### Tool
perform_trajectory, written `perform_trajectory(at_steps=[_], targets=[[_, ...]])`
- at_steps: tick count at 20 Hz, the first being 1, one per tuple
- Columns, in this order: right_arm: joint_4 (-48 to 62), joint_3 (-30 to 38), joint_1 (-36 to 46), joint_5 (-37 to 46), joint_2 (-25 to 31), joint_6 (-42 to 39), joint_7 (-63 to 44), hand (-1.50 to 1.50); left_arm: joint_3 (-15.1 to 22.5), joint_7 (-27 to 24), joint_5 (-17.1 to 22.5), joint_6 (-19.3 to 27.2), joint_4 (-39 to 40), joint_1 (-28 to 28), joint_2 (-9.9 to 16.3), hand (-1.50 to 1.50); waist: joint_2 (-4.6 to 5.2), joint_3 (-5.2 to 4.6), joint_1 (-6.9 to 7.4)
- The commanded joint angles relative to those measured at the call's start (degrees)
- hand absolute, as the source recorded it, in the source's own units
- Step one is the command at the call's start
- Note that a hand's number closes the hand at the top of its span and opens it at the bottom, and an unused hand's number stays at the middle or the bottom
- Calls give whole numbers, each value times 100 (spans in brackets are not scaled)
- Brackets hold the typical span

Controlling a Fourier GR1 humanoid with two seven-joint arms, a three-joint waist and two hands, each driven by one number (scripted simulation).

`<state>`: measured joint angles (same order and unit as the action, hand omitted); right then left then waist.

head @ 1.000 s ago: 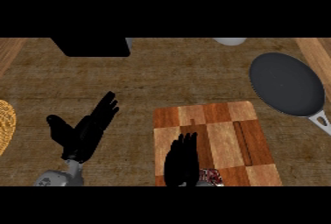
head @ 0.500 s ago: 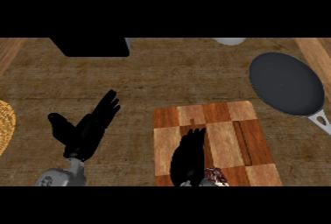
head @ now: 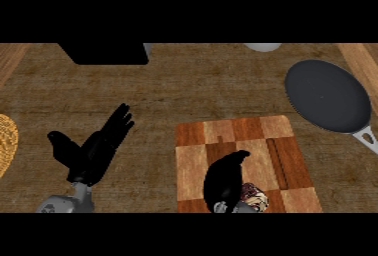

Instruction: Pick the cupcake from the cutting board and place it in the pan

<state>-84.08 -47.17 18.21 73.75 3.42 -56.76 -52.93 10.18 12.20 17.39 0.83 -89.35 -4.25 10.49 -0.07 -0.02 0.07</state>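
The right hand (head: 224, 180) is hanging over the near end of the board (head: 244, 150), its fingers curving downward just beside the cupcake (head: 255, 196), which is sitting at the board's near edge, partly hidden by the hand. The fingers are curled and the cupcake is moving and turning along with them, so the hand is reading as closing on it. The left hand (head: 92, 147) is resting open on the table (head: 184, 95), fingers up, well apart from the board.

The step in hand looks like the grasp. To do it well, the hand should be settling so that thumb and fingers are flanking the cupcake on opposite sides, low on the wrapper, not the frosting, and closing only once it is centred between them. Then it should be lifting straight up before swinging toward the pan (head: 328, 95), which is lying at the far right, handle pointing toward the near right edge. The board's far corner is sitting near the pan's rim, so the carry needs enough height to pass over that rim.

No brands, labels or writing are showing anywhere.
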Motion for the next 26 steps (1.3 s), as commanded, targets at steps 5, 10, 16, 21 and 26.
perform_trajectory(at_steps=[5, 10, 16, 21, 26], targets=[[331, -415, 545, 346, 589, 679, 858, 150, -64, 53, -88, -122, -65, 75, -79, 0, 10, 4, 40], [89, -647, 276, 623, 829, 781, 1009, 150, -158, -121, -144, -275, 13, 184, -144, 0, 5, 2, 9], [-151, 1893, 70, -219, -309, 2356, 51, 150, -249, -10, -107, -32, 74, 17, -206, 0, 41, 45, -199], [-240, 2749, 741, -139, -332, 3954, -517, 150, -119, -61, -182, -131, 83, 32, -207, 0, 46, 20, 44], [-515, 2658, 1111, 467, -338, 5301, -802, 150, -124, -78, -140, -273, 187, 38, -167, 0, 19, 7, 49]])
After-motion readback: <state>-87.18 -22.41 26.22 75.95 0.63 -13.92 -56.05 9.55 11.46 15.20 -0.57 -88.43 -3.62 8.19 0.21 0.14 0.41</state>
